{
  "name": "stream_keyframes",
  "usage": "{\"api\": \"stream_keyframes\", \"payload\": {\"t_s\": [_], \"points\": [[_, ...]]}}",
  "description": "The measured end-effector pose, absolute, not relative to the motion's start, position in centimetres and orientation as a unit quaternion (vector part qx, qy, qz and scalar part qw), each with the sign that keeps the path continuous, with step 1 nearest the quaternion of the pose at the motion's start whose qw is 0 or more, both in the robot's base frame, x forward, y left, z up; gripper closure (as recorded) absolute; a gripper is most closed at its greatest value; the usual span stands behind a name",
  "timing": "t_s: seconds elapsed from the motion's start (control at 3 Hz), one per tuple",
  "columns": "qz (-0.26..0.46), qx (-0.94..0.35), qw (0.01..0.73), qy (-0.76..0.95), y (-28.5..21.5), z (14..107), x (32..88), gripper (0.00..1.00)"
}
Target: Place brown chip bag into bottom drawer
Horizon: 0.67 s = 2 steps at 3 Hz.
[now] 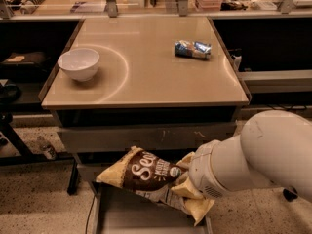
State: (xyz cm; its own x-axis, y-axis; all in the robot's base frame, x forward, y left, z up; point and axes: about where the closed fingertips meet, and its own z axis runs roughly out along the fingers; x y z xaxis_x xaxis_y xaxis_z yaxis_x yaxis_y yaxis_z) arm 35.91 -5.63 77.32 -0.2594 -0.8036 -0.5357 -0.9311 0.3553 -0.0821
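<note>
- The large crinkly dark-brown chip bag with cream-yellow ends and white script lettering [146, 172] hangs in the air in front of the drawer stack, below the table edge and above the pulled-out bottom drawer.
- The bag lies roughly sideways and tilted. Its left cream end is higher and points left, and its right end droops lower and is crumpled.
- The pincer [185, 180] sits at the tip of the bulky white robot arm [263, 155], pressed into the bag's bunched right end. It is clenched on the bag.
- The arm comes in from the right edge of the view and fills the lower right corner.
- The bottom drawer, a wide shallow grey metal tray with low side walls [141, 216], stands open directly under the bag. The visible part of its flat floor shows nothing on it, and the bag is not touching it.
- Above it, a grey metal upper drawer with a scuffed front [146, 136] is pushed in under the table.
- On the smooth beige table [146, 77], a round white bowl [79, 63] stands upright near the left edge.
- A small blue-and-silver packet [193, 48] lies on the table toward the right rear, well apart from the bowl.
- A speckled stone floor [39, 204] shows on the left beside the drawers.
</note>
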Motion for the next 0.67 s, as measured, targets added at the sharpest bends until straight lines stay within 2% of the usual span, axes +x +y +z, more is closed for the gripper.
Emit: {"api": "stream_keyframes", "payload": {"t_s": [0.33,0.67], "points": [[0.147,-0.541,0.248,0.790,-5.4,72.9,36.8,1.00],[0.169,-0.522,0.227,0.805,-6.1,63.3,37.9,1.00]]}}
